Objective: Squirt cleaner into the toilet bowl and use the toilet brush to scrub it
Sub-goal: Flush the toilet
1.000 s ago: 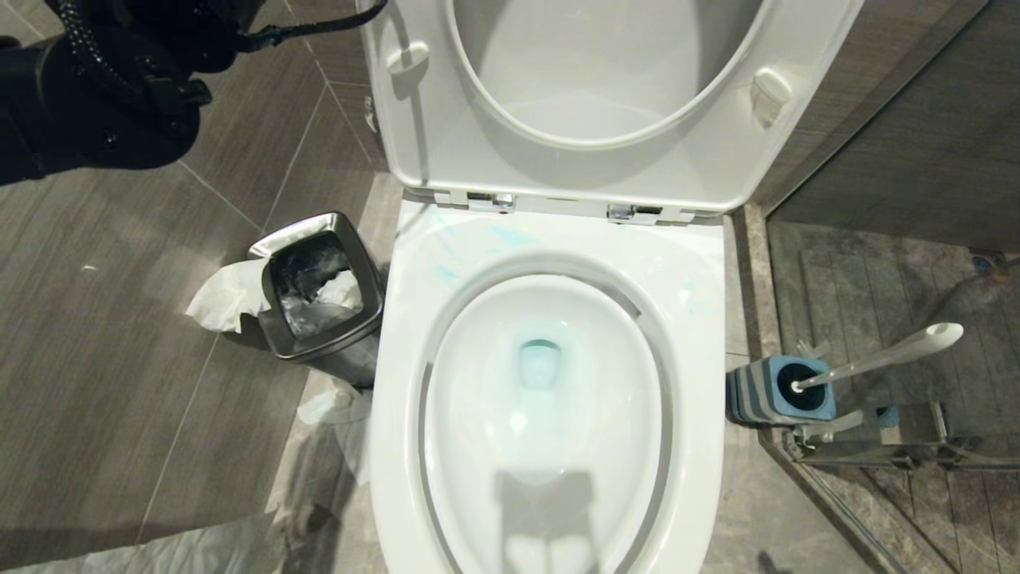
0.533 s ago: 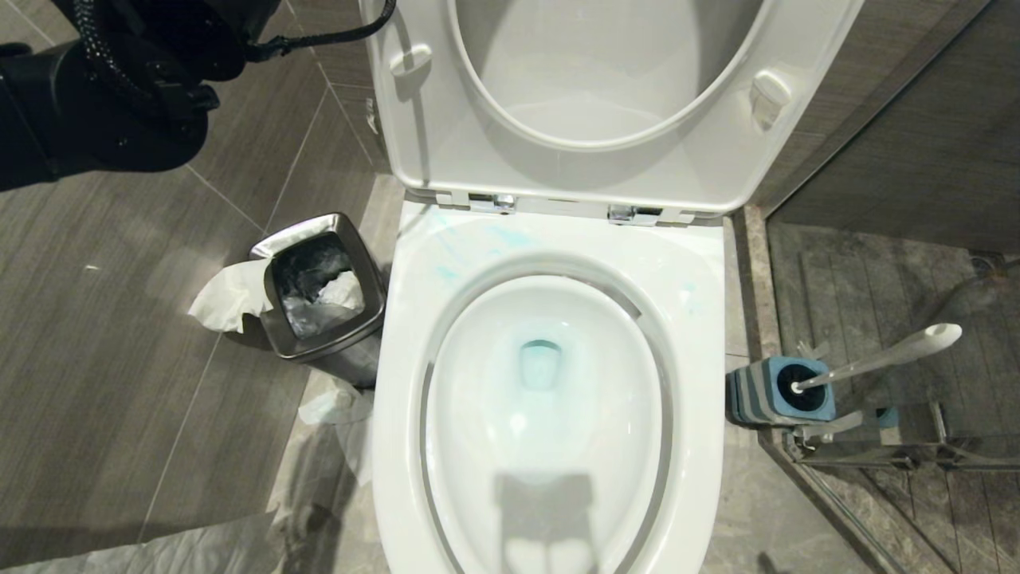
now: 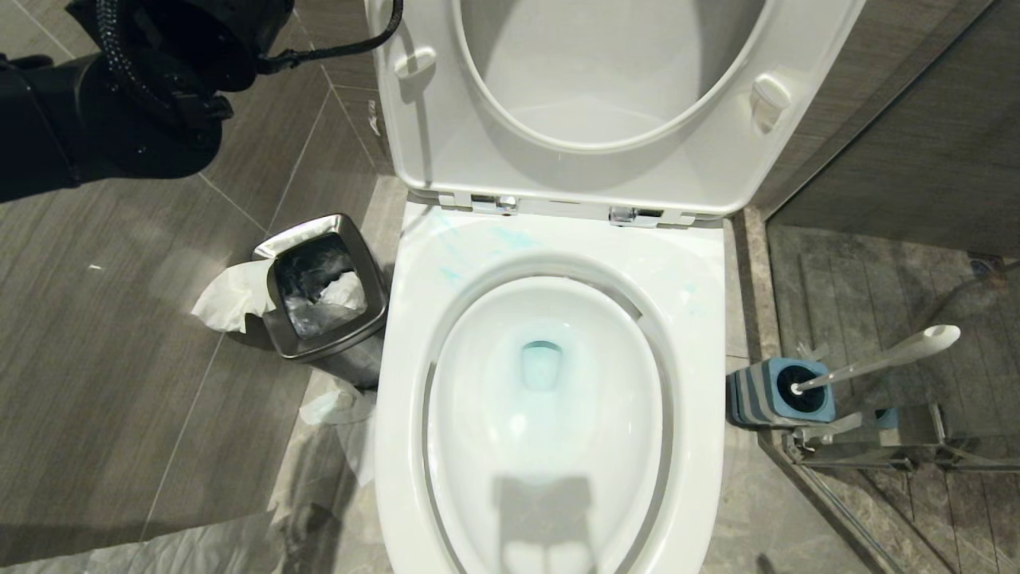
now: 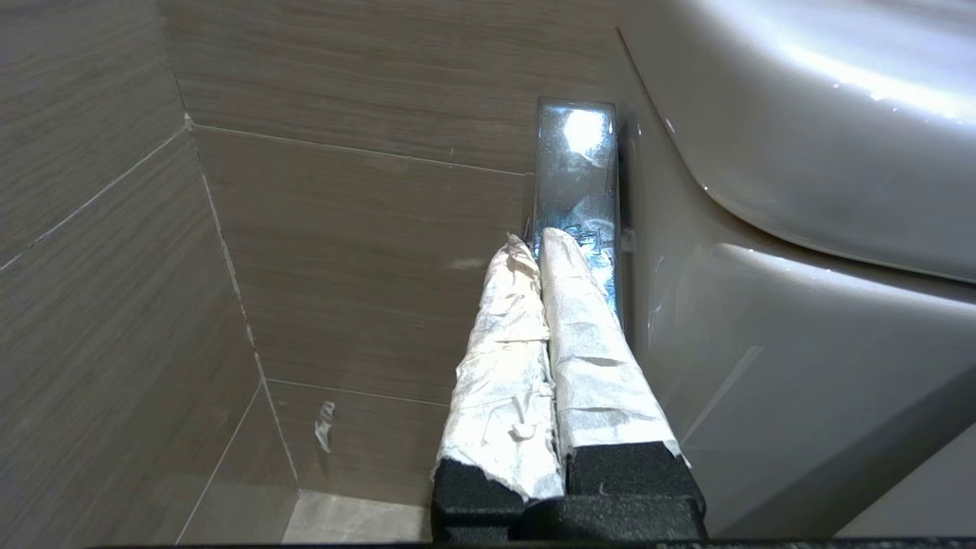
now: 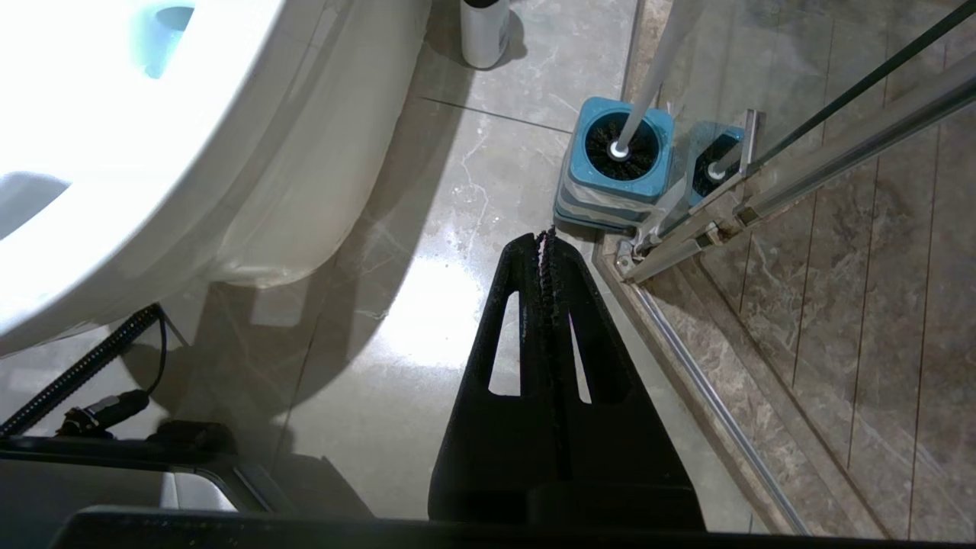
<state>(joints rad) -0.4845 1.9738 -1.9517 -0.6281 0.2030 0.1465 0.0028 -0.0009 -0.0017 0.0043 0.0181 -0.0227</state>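
Grey wood-grain tiles covered the wall and pale grey marble-look tiles the floor around the bowl, whose seat and lid stood raised; a steel bin with paper spilling from it stood just beside the bowl on the robot's left. Cleaner showed as turquoise-tinted water in the drain and as thin smears on the rim near the hinges, so the squirting step appeared done; the brush stood in its blue-topped holder on the floor at the robot's right, against the glass shower frame, so scrubbing appeared not yet begun. Left tool, fingers wrapped in white tape and pressed together on nothing, pointed at a chrome plate beside the tank, which could be a flush control, though that was only a judgement; the left arm showed dark at the upper left of the head view. Right tool, black fingers closed and empty, hung low over the floor near the holder; the next move would call for parting those fingers and closing them on the slim, leaning handle. Handle whitish with a flared, slanted end; bowl glossy white.
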